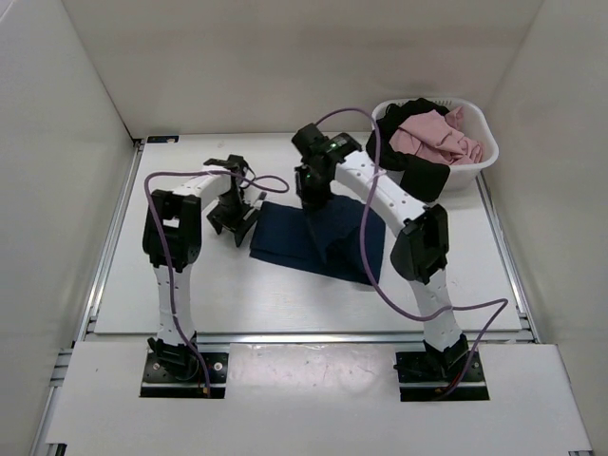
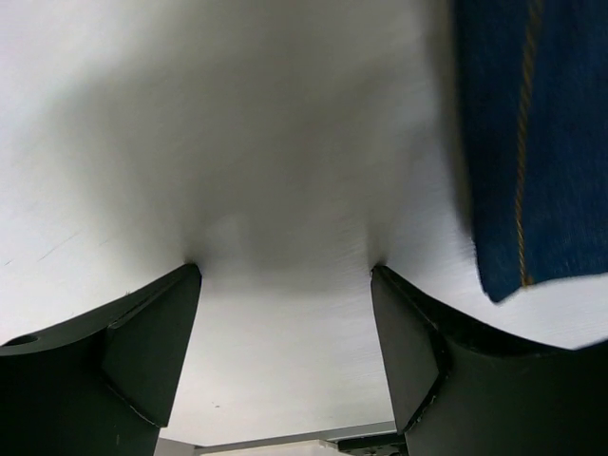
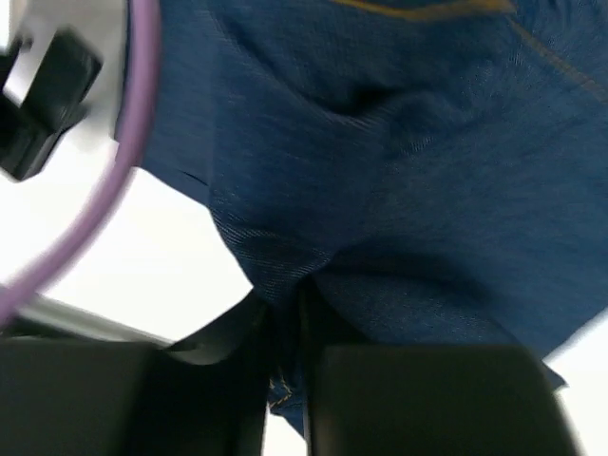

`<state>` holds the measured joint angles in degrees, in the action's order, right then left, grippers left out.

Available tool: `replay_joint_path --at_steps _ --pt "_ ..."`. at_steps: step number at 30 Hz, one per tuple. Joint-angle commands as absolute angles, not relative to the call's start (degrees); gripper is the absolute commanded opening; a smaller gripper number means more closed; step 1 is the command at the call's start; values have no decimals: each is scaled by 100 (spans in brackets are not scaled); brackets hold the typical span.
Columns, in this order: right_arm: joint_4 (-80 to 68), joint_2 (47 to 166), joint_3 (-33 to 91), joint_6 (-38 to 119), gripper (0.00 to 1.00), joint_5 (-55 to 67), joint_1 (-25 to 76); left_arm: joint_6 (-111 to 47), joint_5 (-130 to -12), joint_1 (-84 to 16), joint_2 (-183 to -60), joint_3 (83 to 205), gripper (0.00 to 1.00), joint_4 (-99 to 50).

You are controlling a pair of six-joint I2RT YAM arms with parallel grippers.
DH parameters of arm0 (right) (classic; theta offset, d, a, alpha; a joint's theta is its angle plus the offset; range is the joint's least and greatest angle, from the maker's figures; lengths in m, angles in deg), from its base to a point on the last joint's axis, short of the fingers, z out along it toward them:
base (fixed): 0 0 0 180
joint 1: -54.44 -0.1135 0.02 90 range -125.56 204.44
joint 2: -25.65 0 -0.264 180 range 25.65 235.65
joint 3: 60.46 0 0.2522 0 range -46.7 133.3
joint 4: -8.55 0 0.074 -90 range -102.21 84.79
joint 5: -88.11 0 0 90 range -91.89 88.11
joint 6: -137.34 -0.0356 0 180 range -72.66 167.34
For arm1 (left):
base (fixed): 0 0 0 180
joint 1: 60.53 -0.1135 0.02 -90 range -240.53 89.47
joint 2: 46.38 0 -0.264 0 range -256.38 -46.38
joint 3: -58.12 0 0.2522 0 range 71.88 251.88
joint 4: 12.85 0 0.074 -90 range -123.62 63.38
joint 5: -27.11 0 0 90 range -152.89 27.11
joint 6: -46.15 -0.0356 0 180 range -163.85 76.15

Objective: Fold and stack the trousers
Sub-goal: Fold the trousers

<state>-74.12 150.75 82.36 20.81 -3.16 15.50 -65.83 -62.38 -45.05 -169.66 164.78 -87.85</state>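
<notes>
**A:** How far along is it?

**B:** Biggest first. The table [image 1: 190, 285] carries the trousers [image 1: 285, 245], already doubled into a compact navy rectangle. They lie directly under the right pincer [image 1: 314, 207] and just beside the left pincer [image 1: 237, 220], on its right. I'd judge most of the folding done.

**A:** What's left?

**B:** At least 1 more fold, I think, then the stacking. The right pincer is clamped together on a pinch of denim, and a peak of cloth rises from the rectangle up to it. The left pincer stands apart, its 2 fingers spread over bare table and holding nothing.

**A:** And the basket?

**B:** The white basket [image 1: 483, 160] sits well beyond the right pincer, off to its right. It holds the pink garment [image 1: 437, 138] and the black garment [image 1: 418, 106], and neither belongs to this job.

**A:** Any brand, label, writing?

**B:** None I can read. There is only the orange stitching [image 2: 521, 142] running along the denim near the left pincer, and no tag or print shows.
</notes>
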Motion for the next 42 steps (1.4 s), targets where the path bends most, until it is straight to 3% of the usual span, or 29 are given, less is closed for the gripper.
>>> replay_joint_path --at_steps 1,2,3,4,7,10,12,17,20,26,35,37,38,39,42 --pt "-6034 15071 8030 1298 21 426 1340 -6539 -6526 -5032 -16907 16452 84 -8708" --pt "-5841 15168 8126 1236 25 479 1339 -6539 -6579 -5103 -16907 16399 84 -8708" --pt "-5752 15369 8188 1175 40 549 1252 -6539 -6579 -5165 -16907 16399 84 -8708" --pt "-5620 15449 8241 1096 48 680 1173 -6539 -6579 -5235 -16907 16399 84 -8708" --pt "-4838 15643 8346 1095 64 1628 927 -6539 -6579 -5551 -16855 16337 84 -8656" --pt "-4862 15662 8864 1726 71 1921 531 -6591 -6632 -5999 -16802 16337 84 -8656" --pt "-4916 15094 8587 2149 72 1772 460 -6644 -6580 -6246 -16558 16337 84 -8656" --pt "-4003 12984 5096 1677 73 605 976 -6978 -6816 -5887 -15643 16460 84 -8883" --pt "-3949 11632 3520 956 79 -161 1451 -7066 -7342 -5369 -15361 16522 86 -9086" --pt "-4002 10968 1862 559 88 -583 2305 -6820 -7984 -4727 -15887 16468 91 -9157" --pt "-2403 11827 613 884 88 12 3316 -6433 -7976 -4234 -16345 16207 94 -8541" --pt "-2113 12257 726 1111 77 328 3317 -6433 -8047 -4234 -16345 15996 90 -8480" --pt "-2060 12408 814 1174 69 661 3317 -6433 -8047 -4234 -16258 15725 88 -8419" --pt "-2059 12548 936 1253 55 794 3212 -6433 -8047 -4234 -16187 15574 86 -8340" --pt "-2260 13006 1613 1552 36 866 2984 -6433 -8047 -4287 -15783 15003 85 -8269"
